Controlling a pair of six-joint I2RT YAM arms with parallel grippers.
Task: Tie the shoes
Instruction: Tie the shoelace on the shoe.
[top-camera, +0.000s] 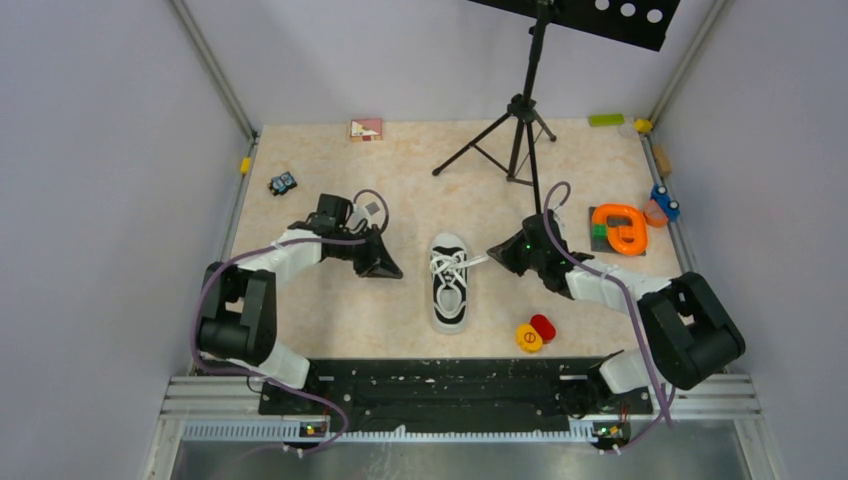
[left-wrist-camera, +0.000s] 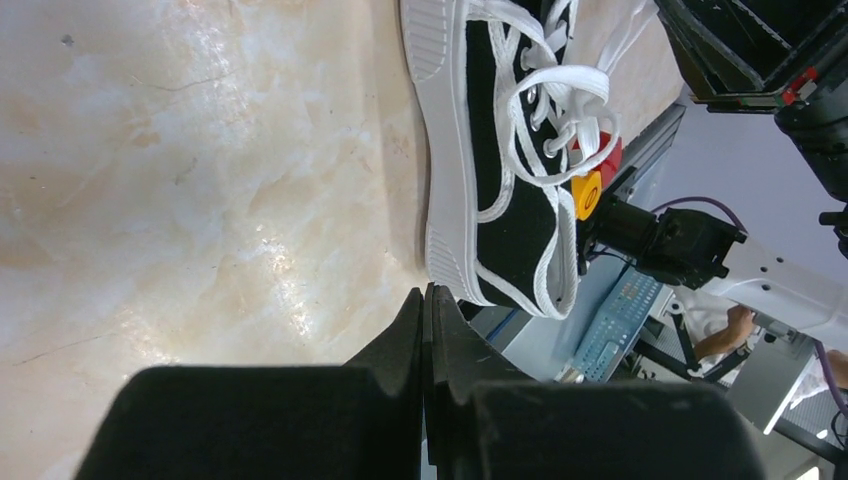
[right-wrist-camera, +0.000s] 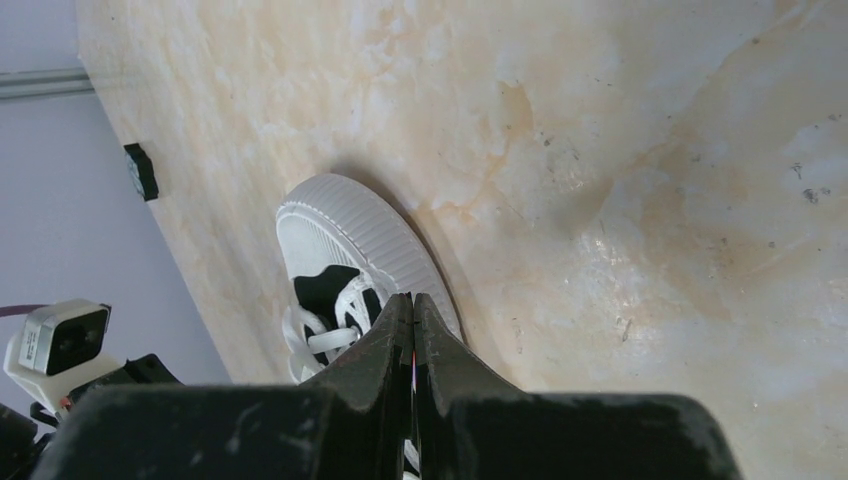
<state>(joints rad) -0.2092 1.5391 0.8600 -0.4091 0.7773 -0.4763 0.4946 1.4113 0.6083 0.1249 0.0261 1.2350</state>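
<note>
sneaker (left-wrist-camera: 500, 215) toe outside the left wrist view

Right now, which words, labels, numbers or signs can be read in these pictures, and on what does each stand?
No text can be read.
Yellow disc: a mark, too small to read.
Card at the far edge: print too blurred to read.

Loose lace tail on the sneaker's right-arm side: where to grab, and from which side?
Probably near the free end of the lace tail, coming in low from the right with the right hand. It sticks out sideways, off the sneaker, so nothing else gets pinched.
</note>
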